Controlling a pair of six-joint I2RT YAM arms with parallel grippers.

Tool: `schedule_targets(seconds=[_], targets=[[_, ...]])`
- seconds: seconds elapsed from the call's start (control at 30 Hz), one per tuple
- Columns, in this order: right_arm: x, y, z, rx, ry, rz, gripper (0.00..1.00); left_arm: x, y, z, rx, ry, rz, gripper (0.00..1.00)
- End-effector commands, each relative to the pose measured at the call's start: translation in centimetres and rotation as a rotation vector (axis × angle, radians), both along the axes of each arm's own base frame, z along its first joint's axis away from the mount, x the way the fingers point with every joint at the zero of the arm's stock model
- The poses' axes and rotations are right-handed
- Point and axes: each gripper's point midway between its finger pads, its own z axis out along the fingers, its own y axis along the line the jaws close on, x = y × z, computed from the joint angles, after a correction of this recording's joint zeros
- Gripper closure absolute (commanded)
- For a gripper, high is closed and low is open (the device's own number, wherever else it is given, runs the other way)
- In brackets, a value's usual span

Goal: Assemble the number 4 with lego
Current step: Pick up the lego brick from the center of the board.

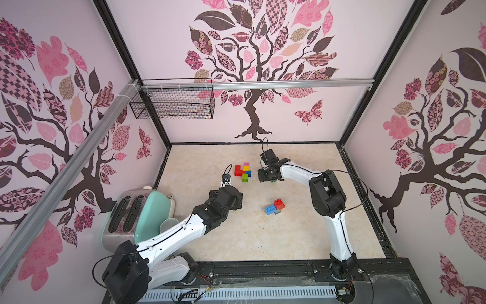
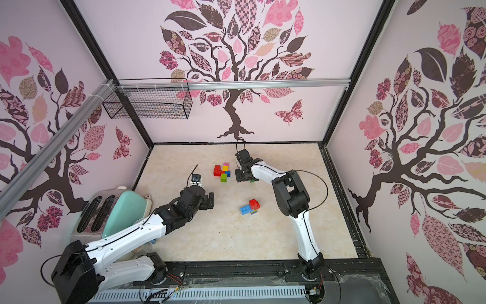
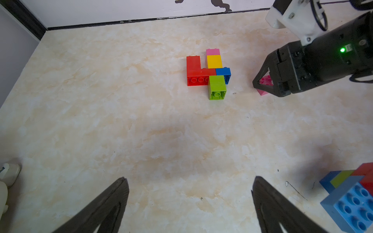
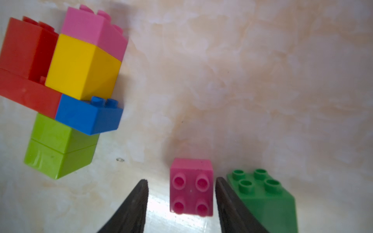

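One pink brick (image 4: 191,187) sits studs-up btwn the fingers of the right gripper (image 4: 181,179). Jaws part-open, not clamped yet: gap one side, other finger abt touching. Green brick (image 4: 262,193) just outside that finger. Part-built 4 (image 4: 70,80) ahead, gap side. Left gripper (image 3: 190,178) spread wide, empty, farther off.

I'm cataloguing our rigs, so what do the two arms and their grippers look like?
The left arm and right arm have white links, black joints and thin black cables. The left gripper and right gripper each have two dark, tapering, hollow triangular fingers. The right one's black body shows a green light beside a white mount.
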Motion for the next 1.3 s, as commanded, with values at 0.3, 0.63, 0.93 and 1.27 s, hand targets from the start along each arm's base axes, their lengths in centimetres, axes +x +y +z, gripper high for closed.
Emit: schedule_targets(seconds=[0.3,0.63,0.93,1.27], targets=[[0.3,-0.6,-1.9,-0.070,0.025,0.019,0.55,-0.3,0.6,-1.3,0.034,0.029,0.001,0.02],[0.1,-0.2,-2.5,-0.074,0.043,0.041,0.55,-0.3,0.6,-1.7,0.037,0.041,0.002,0.02],[0.6,0.2,-1.4,-0.065,0.011,0.039,0.58,-0.4,0.6,-2.1,0.038,0.053,-0.001,0.02],[-2.9,-1.0,9.9,0.064,-0.127,0.041,0.95,-0.9,-1.7,-3.5,-0.036,0.152,-0.065,0.02]])
